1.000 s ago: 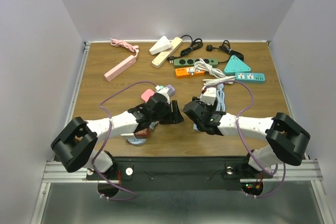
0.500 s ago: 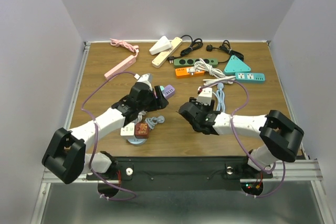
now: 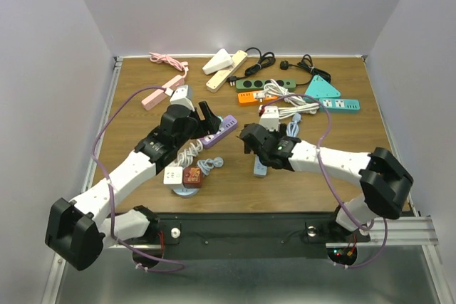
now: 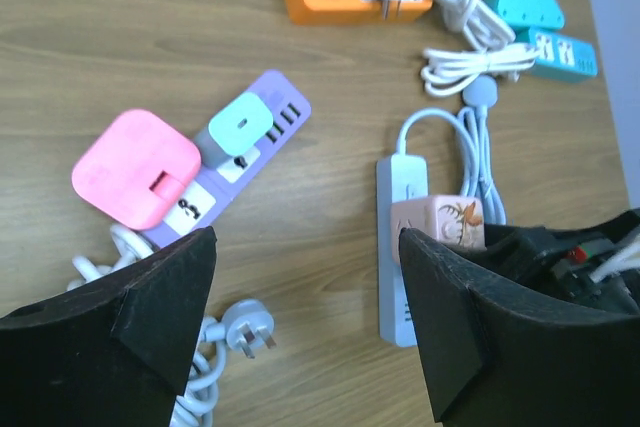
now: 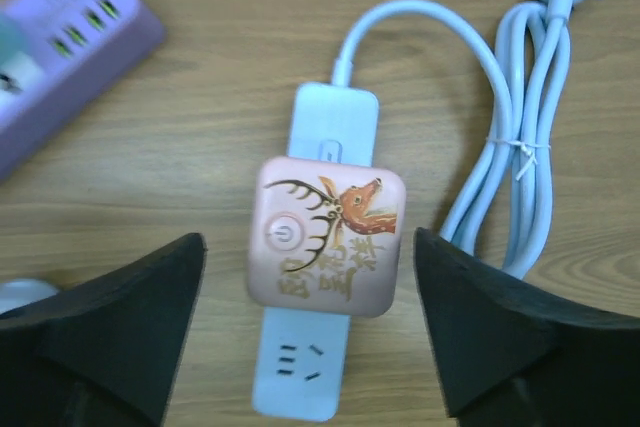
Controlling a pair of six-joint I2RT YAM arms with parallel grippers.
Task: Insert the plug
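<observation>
A pink square plug with a deer picture (image 5: 325, 237) sits flat on the pale blue power strip (image 5: 300, 377), over its middle, with one socket showing below it. My right gripper (image 5: 306, 267) hangs open above the plug, one finger on each side and neither touching it. In the left wrist view the same plug (image 4: 437, 222) and blue strip (image 4: 398, 267) lie right of my open, empty left gripper (image 4: 305, 247). From above, the left gripper (image 3: 206, 122) is over the purple strip (image 3: 221, 129). The right gripper (image 3: 253, 144) is over the blue strip (image 3: 260, 169).
The purple strip (image 4: 275, 112) carries a pink cube (image 4: 135, 167) and a mint plug (image 4: 238, 125). A loose grey plug (image 4: 245, 327) with coiled cord lies near. Orange (image 3: 253, 97), green (image 3: 263, 84), teal (image 3: 322, 89), pink (image 3: 162, 92) and cream (image 3: 226, 69) strips crowd the back.
Both grippers have opened wider. The left arm swung back and to the left, away from the centre. The right gripper rose a little above the deer plug, which rests on the blue strip.
</observation>
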